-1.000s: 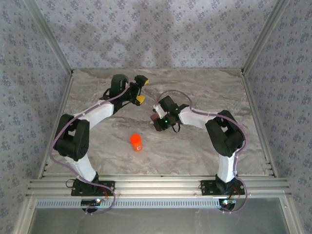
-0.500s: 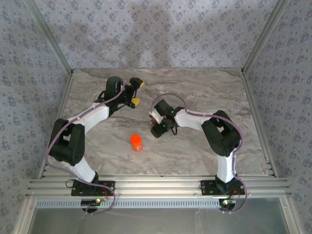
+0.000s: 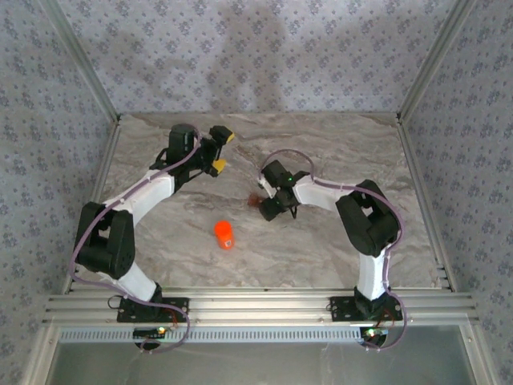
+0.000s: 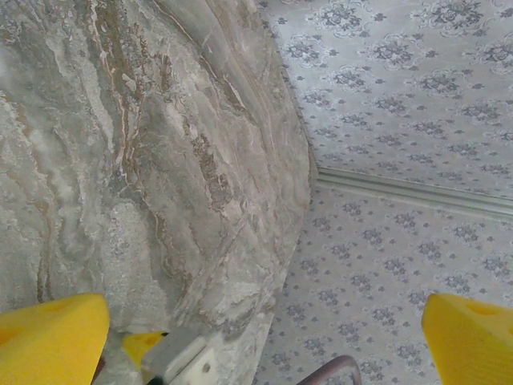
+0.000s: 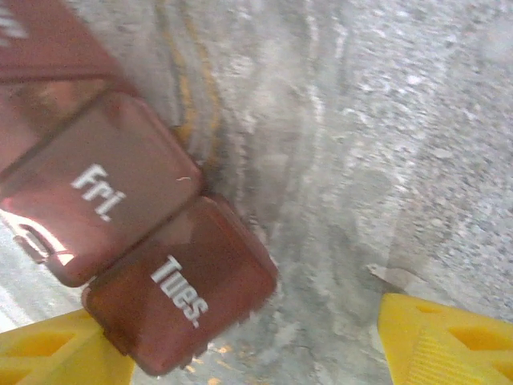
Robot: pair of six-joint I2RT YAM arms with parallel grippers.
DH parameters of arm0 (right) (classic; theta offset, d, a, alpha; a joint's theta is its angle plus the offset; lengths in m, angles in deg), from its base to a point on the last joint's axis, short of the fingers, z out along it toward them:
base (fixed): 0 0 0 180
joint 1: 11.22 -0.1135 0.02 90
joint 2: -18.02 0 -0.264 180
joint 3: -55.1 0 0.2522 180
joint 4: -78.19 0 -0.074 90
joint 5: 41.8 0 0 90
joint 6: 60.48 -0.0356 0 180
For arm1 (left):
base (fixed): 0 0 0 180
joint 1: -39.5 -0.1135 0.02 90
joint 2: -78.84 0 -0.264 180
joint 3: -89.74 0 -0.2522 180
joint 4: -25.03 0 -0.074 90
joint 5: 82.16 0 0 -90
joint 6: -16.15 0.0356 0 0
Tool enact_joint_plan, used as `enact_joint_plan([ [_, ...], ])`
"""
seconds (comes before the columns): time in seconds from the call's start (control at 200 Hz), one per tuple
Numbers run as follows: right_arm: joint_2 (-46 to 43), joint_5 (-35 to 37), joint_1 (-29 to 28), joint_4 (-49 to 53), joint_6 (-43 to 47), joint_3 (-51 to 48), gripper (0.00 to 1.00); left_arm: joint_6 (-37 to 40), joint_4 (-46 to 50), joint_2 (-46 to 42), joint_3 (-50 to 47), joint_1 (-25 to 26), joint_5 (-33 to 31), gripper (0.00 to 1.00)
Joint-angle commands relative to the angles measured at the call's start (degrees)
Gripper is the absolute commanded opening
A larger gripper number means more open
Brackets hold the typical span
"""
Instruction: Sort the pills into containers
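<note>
Containers [image 5: 120,216]: reddish-brown joined strip, lids marked Fri. and Tues., lying on surface [image 5: 361,120] just beside one finger of right pincer [image 5: 252,341], which is spread, holding nothing; left pincer [image 4: 260,337] spread wide, empty.

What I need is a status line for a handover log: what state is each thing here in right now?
Containers: lying on the table, Fri. and Tues. lids shut, not gripped.
Orange bottle: upright on the table, apart from both arms.
Left end effector: open, empty.
Right end effector: open, Tues. compartment beside one finger, clear gap to the other.
</note>
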Motion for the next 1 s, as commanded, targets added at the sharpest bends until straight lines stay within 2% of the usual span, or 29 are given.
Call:
enact_joint_plan([
  [0.0, -0.7, 5.1, 2.8, 3.8, -2.0, -0.4, 0.78, 2.7, 1.9, -2.4, 1.0, -0.2, -0.1, 1.0],
  [0.2, 0.9, 3.9, 5.5, 7.4, -5.7, 4.3, 0.77, 9.3, 7.0, -2.4, 3.4, 0.1, 0.2, 1.0],
  [0.34, -5.0, -2.9, 6.0, 9.0, -9.7, 3.1, 0.77, 20.2, 17.0, -3.7, 6.4, 0.0, 1.5, 1.0],
  [0.455, -8.8, -12.6, 6.5, 7.6, -13.4, 1.9, 0.75, 28.3, 22.7, -4.0, 8.4, -0.2, 2.7, 1.0],
  [0.575, -8.5, -17.4, 6.5, 5.4, -17.2, 2.6, 0.55, 35.6, 29.9, -2.3, 12.6, -0.2, 2.3, 1.0],
  [0.634, -7.9, -20.1, 6.3, 2.8, -19.6, 2.0, 0.39, 37.0, 31.8, -1.7, 13.7, -0.2, 1.3, 1.0],
  [0.694, -7.0, -22.8, 5.9, 0.5, -21.6, 1.4, 0.31, 37.2, 31.9, -1.1, 13.8, -0.2, 1.1, 1.0],
  [0.824, -5.9, -22.6, 5.9, -1.1, -23.4, 0.4, 0.24, 39.1, 32.5, -0.3, 14.4, 0.2, 2.0, 1.0],
  [0.994, -4.4, -22.4, 8.0, -2.6, -23.8, 0.6, 0.18, 46.6, 40.8, 2.7, 19.9, 3.1, 3.0, 0.99],
])
